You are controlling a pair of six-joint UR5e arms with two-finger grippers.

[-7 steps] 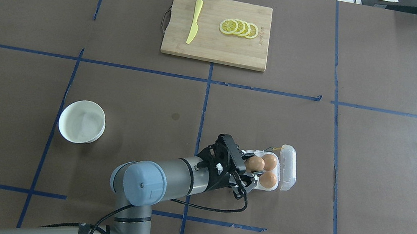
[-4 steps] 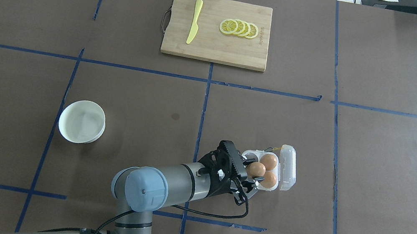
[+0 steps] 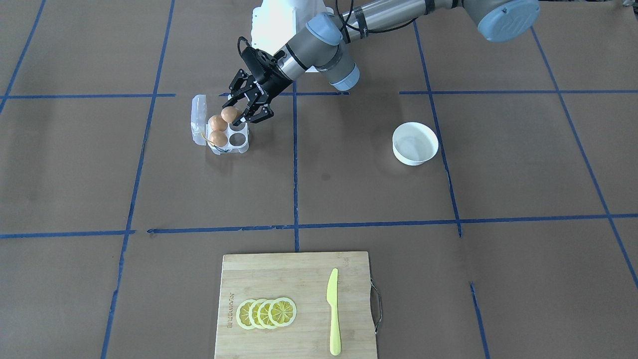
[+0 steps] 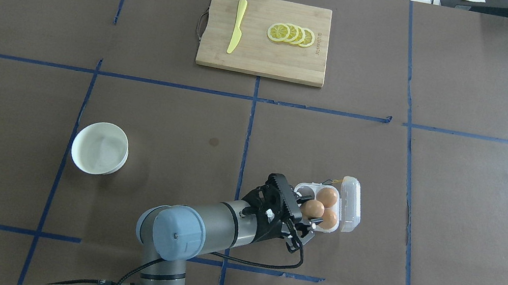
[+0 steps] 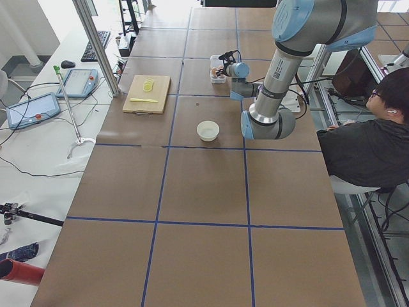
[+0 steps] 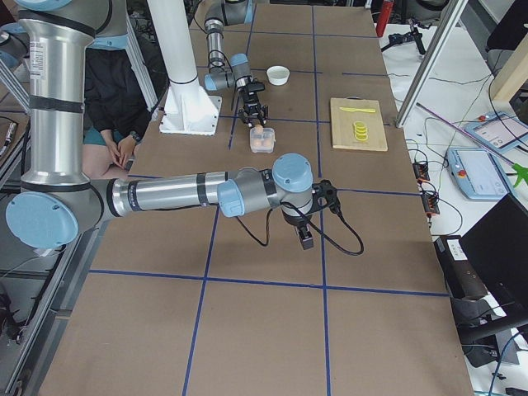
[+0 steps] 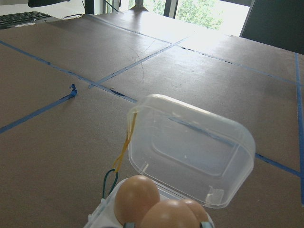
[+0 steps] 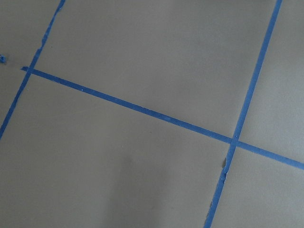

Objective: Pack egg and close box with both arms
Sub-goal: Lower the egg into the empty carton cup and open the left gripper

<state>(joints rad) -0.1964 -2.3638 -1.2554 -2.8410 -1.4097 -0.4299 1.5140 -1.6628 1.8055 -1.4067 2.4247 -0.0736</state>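
Egg look: the egg (image 4: 313, 207) is smooth, oval and tan-brown, the same as the 2 packed eggs (image 3: 218, 122)
Box look: the box (image 3: 234, 148) is clear plastic with 4 round cups; its lid (image 7: 190, 152) is swung open and a thin yellow string (image 7: 125, 142) runs off the lid's corner
Box place: lower centre of the overhead view, right of the middle tape line on the brown table (image 4: 477, 226)
Left gripper: the left gripper (image 4: 307, 212) is clamped on the egg, 1 finger on each side
Egg and hand: the egg sits between the fingertips, raised over the box's cups and not seated in any; it is just beside the packed eggs, contact unclear
Cups: the 2 cups next to the lid are filled; the 2 on the gripper's side are bare
Right gripper: the right gripper (image 6: 305, 239) hangs over bare table, well apart from the box; whether its fingers are apart or together cannot be told
Around: a white bowl (image 4: 100, 147) lies left of the box; a cutting board (image 4: 258, 58) at top centre carries a yellow knife (image 4: 237, 26) and lemon slices (image 4: 291, 34)
In the way: the open lid stands on the box's side away from the gripper
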